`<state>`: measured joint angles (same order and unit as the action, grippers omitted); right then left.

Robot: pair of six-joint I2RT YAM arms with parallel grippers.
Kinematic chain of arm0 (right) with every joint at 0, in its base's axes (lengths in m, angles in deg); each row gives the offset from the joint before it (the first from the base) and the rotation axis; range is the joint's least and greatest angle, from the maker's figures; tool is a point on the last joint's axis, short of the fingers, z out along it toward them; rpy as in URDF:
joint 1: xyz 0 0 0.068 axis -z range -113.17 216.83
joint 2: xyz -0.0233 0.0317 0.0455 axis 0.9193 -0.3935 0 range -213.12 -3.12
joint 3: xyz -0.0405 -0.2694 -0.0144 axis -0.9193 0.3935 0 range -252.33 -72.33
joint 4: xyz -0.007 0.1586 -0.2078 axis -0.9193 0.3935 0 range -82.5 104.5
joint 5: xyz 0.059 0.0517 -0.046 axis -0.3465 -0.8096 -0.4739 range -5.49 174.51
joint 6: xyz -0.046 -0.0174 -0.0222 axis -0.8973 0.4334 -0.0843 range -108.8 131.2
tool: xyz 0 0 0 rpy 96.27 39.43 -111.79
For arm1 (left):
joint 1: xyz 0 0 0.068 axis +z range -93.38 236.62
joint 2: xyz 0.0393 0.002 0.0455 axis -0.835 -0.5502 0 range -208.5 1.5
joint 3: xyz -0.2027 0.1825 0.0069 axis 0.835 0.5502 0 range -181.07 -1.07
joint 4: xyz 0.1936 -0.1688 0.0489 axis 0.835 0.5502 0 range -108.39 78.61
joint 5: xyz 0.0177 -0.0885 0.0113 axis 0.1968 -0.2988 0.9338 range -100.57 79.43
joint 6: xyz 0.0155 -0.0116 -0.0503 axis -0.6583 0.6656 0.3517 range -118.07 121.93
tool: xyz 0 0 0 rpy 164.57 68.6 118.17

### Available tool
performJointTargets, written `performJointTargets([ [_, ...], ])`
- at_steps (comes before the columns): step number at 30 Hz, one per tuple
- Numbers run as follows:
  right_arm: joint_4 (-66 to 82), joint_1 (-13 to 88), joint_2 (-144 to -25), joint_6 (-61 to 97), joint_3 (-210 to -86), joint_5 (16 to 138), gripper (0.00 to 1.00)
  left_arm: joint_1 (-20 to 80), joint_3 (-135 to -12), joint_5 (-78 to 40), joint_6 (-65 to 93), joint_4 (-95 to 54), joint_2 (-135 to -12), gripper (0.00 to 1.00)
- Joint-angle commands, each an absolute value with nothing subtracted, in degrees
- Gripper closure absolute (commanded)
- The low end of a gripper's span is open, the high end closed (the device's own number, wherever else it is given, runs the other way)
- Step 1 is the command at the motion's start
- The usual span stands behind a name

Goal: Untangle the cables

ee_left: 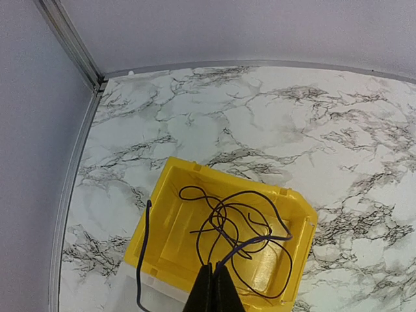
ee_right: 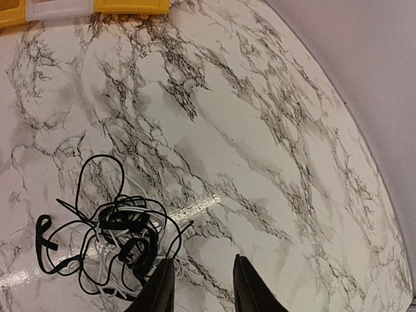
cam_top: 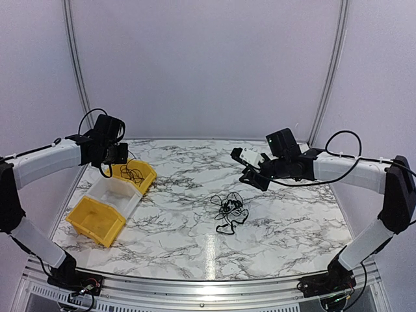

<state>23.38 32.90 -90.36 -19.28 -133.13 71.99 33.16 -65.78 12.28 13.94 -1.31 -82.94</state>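
Note:
A knotted clump of thin black cables [cam_top: 229, 209] lies on the marble table near the middle, with some thin white wire in it; it also shows in the right wrist view [ee_right: 123, 231]. My right gripper [cam_top: 251, 174] is open and empty, raised above the table just right of the clump [ee_right: 201, 266]. My left gripper [cam_top: 117, 158] is shut on a separate thin dark cable [ee_left: 256, 240], whose loops hang into the far yellow bin [ee_left: 166, 214]. One end of it trails over the bin's left rim.
Three bins stand in a diagonal row at the left: the far yellow bin [cam_top: 148, 174], a white bin [cam_top: 112, 194] and a near yellow bin [cam_top: 96, 221]. Grey walls and a metal frame close the table's back and left sides.

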Motion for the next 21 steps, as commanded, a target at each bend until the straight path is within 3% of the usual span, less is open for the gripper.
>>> performJointTargets([
  [1,22.83,32.51,-90.37,-19.74,-133.08,71.67,0.68,34.59,-65.37,9.59,14.63,-1.35,-86.63,1.0],
  [16,23.15,31.85,-92.69,-21.2,-133.06,71.66,0.68,38.65,-76.46,0.26,11.78,4.07,-100.07,1.0],
  [21,23.17,31.16,-93.24,-21.45,-133.09,72.14,0.67,38.95,-73.86,-1.09,12.74,2.0,-100.77,1.0],
])
